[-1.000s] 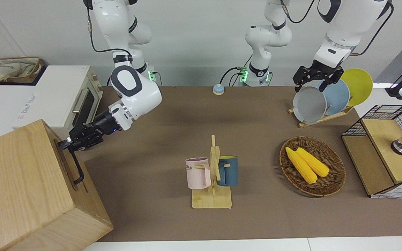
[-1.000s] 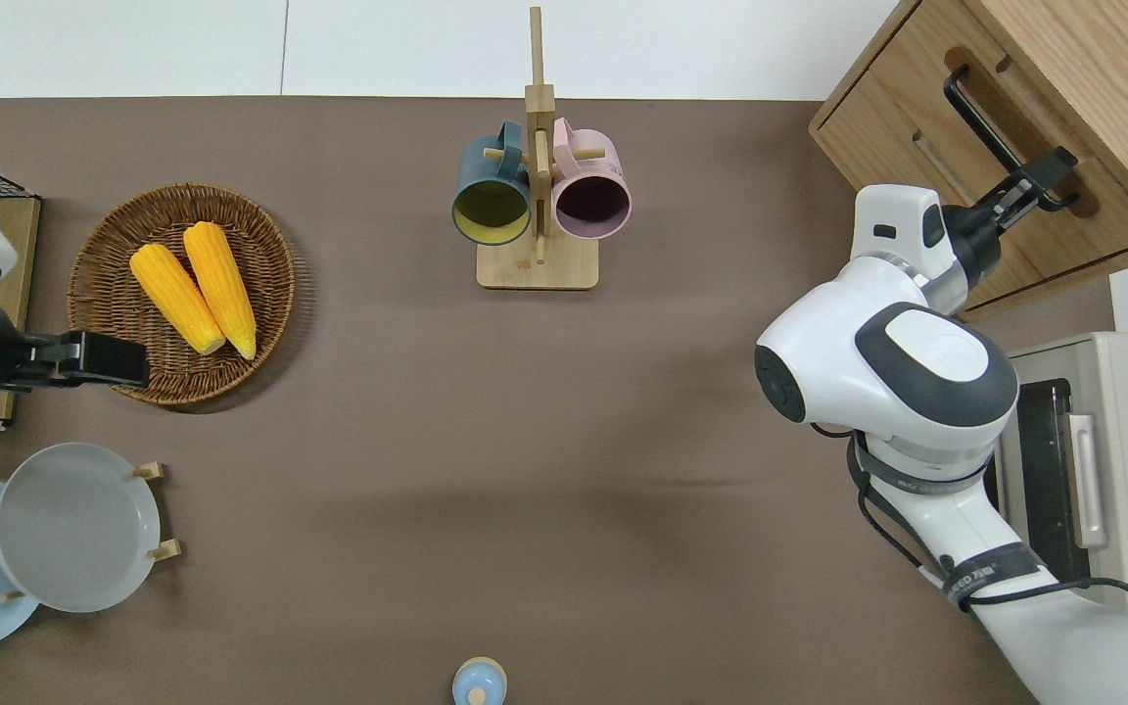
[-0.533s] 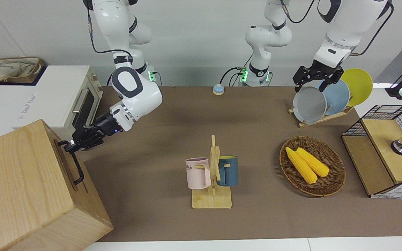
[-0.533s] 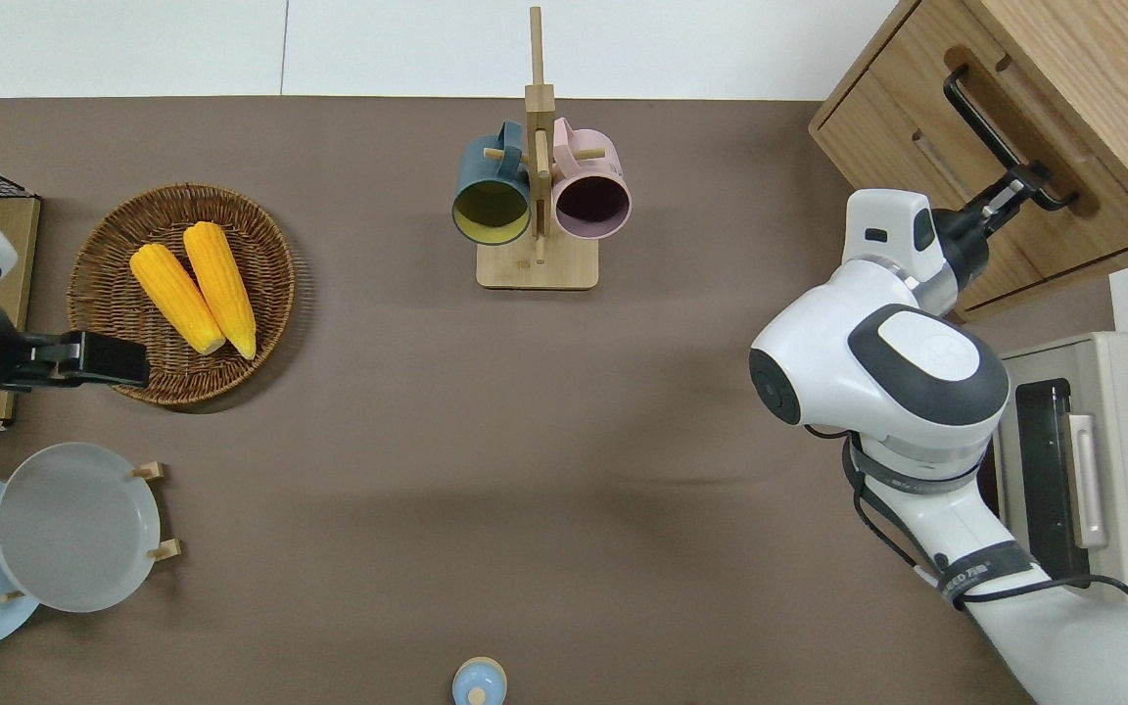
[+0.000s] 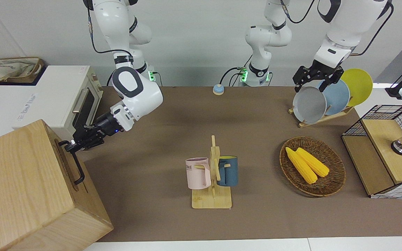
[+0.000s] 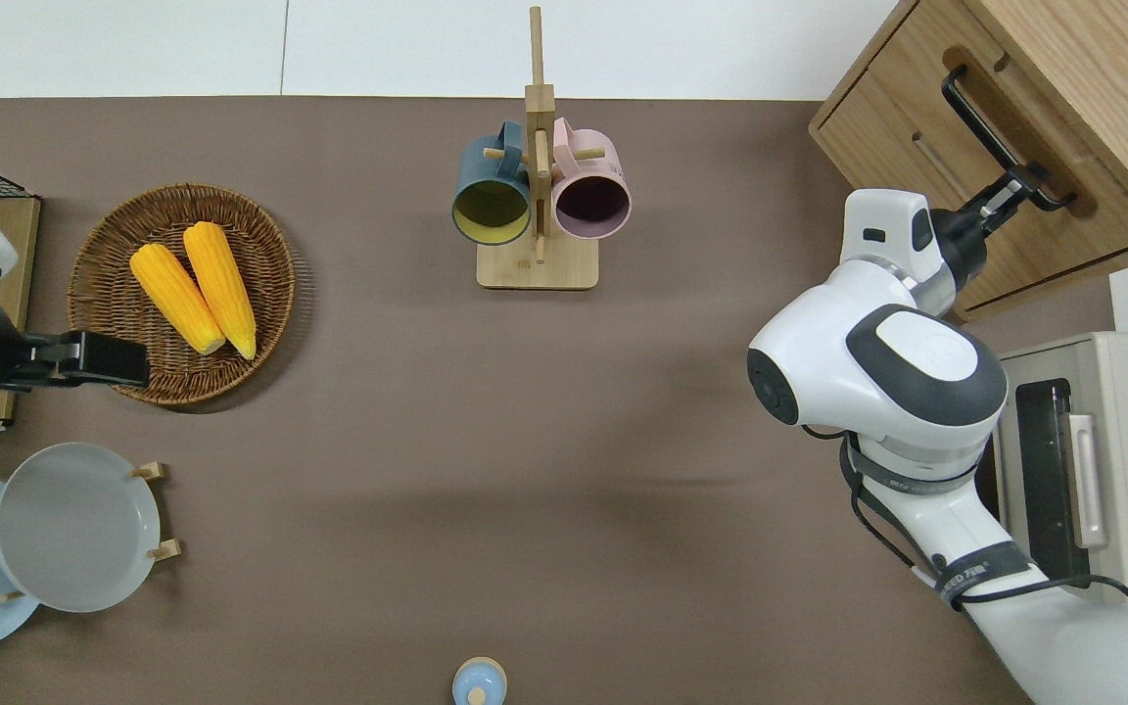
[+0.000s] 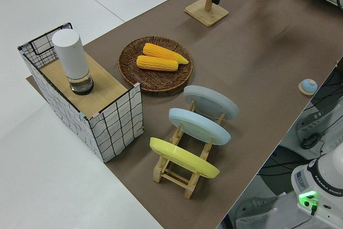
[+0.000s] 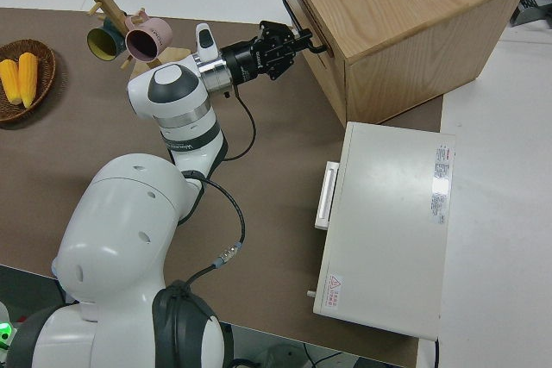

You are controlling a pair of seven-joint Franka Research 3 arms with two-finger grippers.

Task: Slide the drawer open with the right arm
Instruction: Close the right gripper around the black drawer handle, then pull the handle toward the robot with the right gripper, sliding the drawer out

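The drawer (image 6: 990, 186) sat in the big light-wood box (image 5: 19, 184) at the right arm's end of the counter (image 6: 525, 411), farther from the robots than the white toaster oven (image 5: 52, 99). Its front panel looked only slightly proud of the box, if at all, so the pull was judged to have barely started. The black bar handle (image 6: 1000, 132) ran across that panel, and the right hand (image 6: 1022, 186) was at the end of the bar nearer the robots, fingers closed around it as best the overhead and right side views showed.

To do this step well, the pull should run straight out along the drawer's own travel, square to the front panel. Because the grip sat at one end of the bar rather than its middle, an off-line tug would likely twist the drawer and bind it in its runners. A slow, level draw with a firm grip seemed wisest, and the wrist should stay aligned with the forearm. The box stood angled on the counter, so the path needed to follow that angle.

The left arm was parked; the left hand (image 5: 314, 78) was open.
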